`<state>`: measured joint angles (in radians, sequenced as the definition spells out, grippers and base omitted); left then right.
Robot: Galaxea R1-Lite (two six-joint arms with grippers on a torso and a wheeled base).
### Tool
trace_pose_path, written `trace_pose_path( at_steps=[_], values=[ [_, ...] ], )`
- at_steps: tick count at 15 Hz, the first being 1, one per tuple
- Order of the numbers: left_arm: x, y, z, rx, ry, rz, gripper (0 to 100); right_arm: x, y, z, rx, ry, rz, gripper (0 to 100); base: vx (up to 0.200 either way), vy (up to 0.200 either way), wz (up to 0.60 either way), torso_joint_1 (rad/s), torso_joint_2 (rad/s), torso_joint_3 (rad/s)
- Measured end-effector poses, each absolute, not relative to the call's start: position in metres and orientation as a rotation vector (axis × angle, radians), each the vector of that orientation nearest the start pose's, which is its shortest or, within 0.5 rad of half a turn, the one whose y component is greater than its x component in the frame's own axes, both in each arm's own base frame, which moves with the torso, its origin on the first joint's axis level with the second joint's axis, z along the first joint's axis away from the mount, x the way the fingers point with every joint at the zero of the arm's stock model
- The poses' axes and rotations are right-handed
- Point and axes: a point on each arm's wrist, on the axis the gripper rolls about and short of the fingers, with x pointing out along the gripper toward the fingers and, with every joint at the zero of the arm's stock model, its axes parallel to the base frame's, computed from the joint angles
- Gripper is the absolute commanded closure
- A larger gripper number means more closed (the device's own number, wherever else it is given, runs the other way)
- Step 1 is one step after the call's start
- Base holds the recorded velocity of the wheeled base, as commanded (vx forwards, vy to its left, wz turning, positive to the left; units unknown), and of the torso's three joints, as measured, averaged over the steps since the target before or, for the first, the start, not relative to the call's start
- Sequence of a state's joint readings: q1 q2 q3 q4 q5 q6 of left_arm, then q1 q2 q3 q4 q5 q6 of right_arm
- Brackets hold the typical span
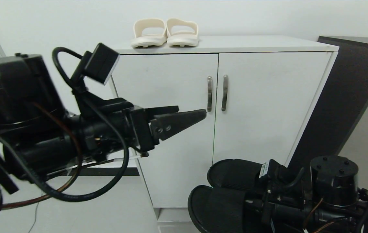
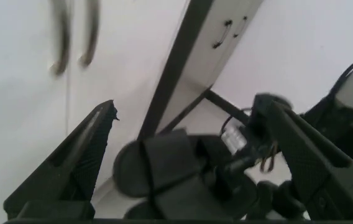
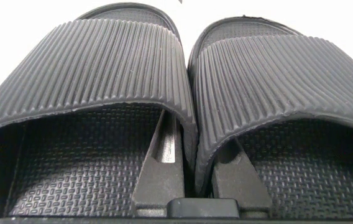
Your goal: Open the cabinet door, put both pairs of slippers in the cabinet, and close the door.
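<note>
Left end effector (image 1: 192, 111) has its fingers spread wide and holds nothing. Its tip is right by the bottom of the left door handle (image 1: 209, 94); I cannot tell if they touch. Right end effector (image 3: 195, 146) is low down and pinches the black slippers (image 1: 232, 191) together, one finger inside each shoe. Both doors of the cabinet (image 1: 268, 113) are closed. White slippers (image 1: 165, 32) sit on top of the cabinet, near its left end.
</note>
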<state>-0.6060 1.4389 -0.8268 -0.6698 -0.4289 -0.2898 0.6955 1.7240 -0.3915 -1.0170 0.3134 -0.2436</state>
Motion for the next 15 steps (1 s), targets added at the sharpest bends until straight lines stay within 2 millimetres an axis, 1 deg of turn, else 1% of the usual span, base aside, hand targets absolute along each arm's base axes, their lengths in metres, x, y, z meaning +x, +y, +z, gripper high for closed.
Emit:
trace_pose_path(
  at_steps=[3, 6, 11, 15],
  values=[
    [0.226, -0.176, 0.271, -0.271, 0.082, -1.061, 0, 0.193, 0.170, 0.112, -0.284, 0.206, 1.037, 100, 0.000, 0.000, 0.00, 0.000, 0.00, 0.000],
    [0.255, -0.199, 0.269, -0.277, 0.111, -1.061, 0, 0.193, 0.171, 0.110, -0.285, 0.210, 1.037, 100, 0.000, 0.000, 0.00, 0.000, 0.00, 0.000],
    [0.291, -0.227, 0.269, -0.292, 0.115, -1.064, 0, 0.194, 0.171, 0.110, -0.285, 0.212, 1.038, 100, 0.000, 0.000, 0.00, 0.000, 0.00, 0.000],
    [0.314, -0.243, 0.261, -0.299, 0.111, -1.040, 0, 0.194, 0.171, 0.110, -0.285, 0.212, 1.038, 100, 0.000, 0.000, 0.00, 0.000, 0.00, 0.000]
  ],
)
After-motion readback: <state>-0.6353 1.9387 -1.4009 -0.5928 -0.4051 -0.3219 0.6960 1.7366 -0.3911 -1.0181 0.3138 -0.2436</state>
